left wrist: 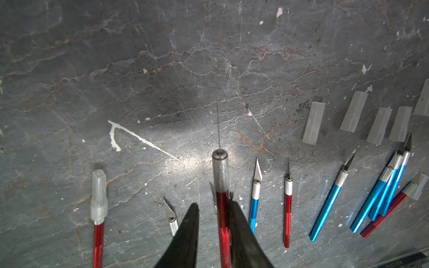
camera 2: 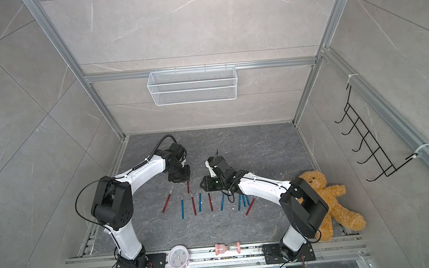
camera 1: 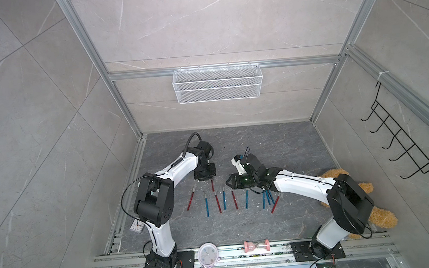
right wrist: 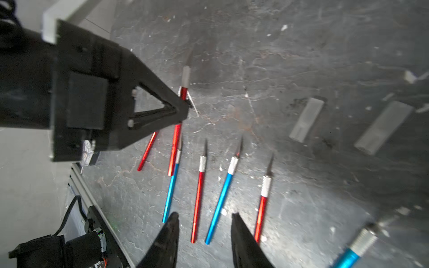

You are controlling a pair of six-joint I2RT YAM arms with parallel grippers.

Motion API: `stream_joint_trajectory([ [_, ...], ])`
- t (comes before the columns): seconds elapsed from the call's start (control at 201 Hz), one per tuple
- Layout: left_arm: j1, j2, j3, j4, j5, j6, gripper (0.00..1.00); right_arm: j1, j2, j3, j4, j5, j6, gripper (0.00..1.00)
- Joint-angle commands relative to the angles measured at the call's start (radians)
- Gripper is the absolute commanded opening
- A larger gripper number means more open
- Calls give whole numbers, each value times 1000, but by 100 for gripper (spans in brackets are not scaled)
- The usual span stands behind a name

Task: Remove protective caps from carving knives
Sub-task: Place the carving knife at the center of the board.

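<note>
Several red and blue carving knives (camera 1: 223,198) lie in a row on the dark stone floor in both top views. My left gripper (left wrist: 214,203) is open around a bare-bladed red knife (left wrist: 221,176). The handle rests against one finger, and a gap shows at the other finger (left wrist: 190,222). At the row's end lies a red knife with a protective cap (left wrist: 99,192) on it. Several loose caps (left wrist: 313,123) lie beyond the blue knives. My right gripper (right wrist: 204,215) hangs open over the knife handles, holding nothing.
A teddy bear (camera 2: 331,204) lies behind the right arm's base. A pink clock (camera 1: 207,255) and an hourglass (camera 1: 256,246) stand on the front rail. A wire basket (camera 1: 217,83) hangs on the back wall, and a hook rack (camera 1: 402,135) on the right wall.
</note>
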Motion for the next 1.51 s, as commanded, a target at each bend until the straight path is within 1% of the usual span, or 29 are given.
stream_joint_trajectory([
  [0.0,8,15,46,-41,2,21,27,22,56,57,52,-24,-8,39],
  [0.129,8,12,47,-35,15,8,27,48,115,109,61,-25,-6,39],
  [0.269,7,0,44,-33,29,2,27,58,165,127,116,-49,21,39],
  [0.378,8,-17,31,-26,44,-5,27,69,204,161,121,-48,22,39],
  [0.662,8,-50,14,-22,69,-11,27,72,319,234,120,-39,25,38],
  [0.876,10,-53,11,-32,68,-7,27,69,383,271,122,-27,28,38],
  [1.08,18,-66,4,-44,65,3,27,58,392,265,139,-16,37,37],
  [1.508,48,-97,-28,-45,76,19,28,2,374,190,210,-36,82,37],
])
